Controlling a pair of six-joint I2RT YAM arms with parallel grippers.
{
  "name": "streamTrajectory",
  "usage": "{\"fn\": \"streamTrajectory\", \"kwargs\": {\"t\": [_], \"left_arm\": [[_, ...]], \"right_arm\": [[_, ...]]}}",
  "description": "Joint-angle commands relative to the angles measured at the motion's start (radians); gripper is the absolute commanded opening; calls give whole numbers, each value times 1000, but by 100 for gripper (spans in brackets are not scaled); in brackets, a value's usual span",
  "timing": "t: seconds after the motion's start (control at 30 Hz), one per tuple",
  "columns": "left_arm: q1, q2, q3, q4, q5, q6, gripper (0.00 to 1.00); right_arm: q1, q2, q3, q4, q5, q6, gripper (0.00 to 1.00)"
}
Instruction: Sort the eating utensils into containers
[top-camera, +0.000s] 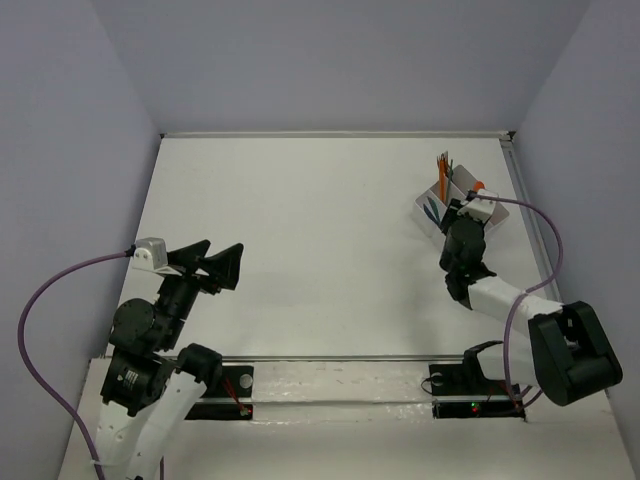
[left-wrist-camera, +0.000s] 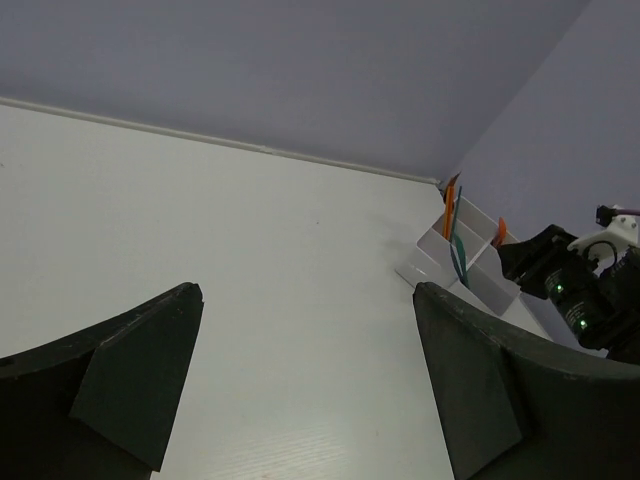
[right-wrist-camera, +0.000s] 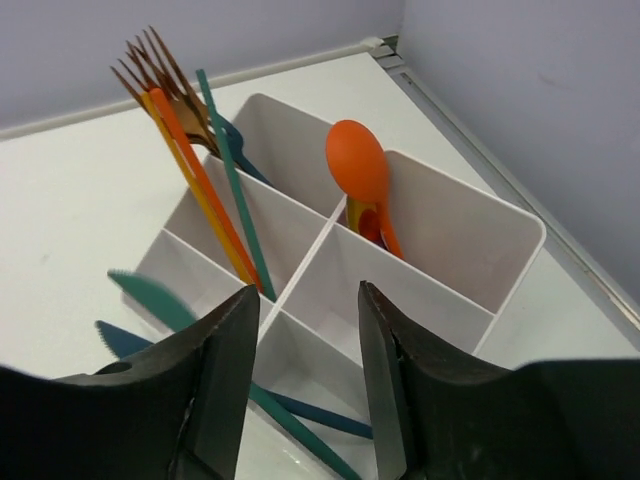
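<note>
The containers are one white six-compartment tray (right-wrist-camera: 455, 235) at the table's far right (top-camera: 428, 207). Orange and teal forks (right-wrist-camera: 185, 120) stand in its far-left compartment, and orange spoons (right-wrist-camera: 358, 165) lean in the far-right one. Teal knives (right-wrist-camera: 150, 300) lie slanted in the near-left compartment; one looks blurred. My right gripper (right-wrist-camera: 308, 300) hangs open just above the tray's middle divider (top-camera: 460, 210), with nothing between its fingers. My left gripper (left-wrist-camera: 305, 300) is open and empty, raised over the near-left table (top-camera: 222, 262).
The tray (left-wrist-camera: 432, 262) sits close to the right wall and the table's raised right edge rail (top-camera: 520, 180). Purple cables (top-camera: 530, 215) loop from both wrists. A metal rail (top-camera: 340, 358) crosses the near edge between the arm bases.
</note>
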Motion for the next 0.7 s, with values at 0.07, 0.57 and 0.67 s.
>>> {"fn": "streamTrajectory", "kwargs": {"t": [0.07, 0.57, 0.67], "left_arm": [[-7, 3, -6, 42, -6, 17, 99], [74, 108, -2, 52, 17, 23, 99], [103, 122, 0, 58, 18, 31, 99]], "right_arm": [[55, -143, 46, -121, -53, 35, 53], [141, -465, 195, -602, -914, 360, 100], [141, -474, 170, -560, -1093, 383, 100]]}}
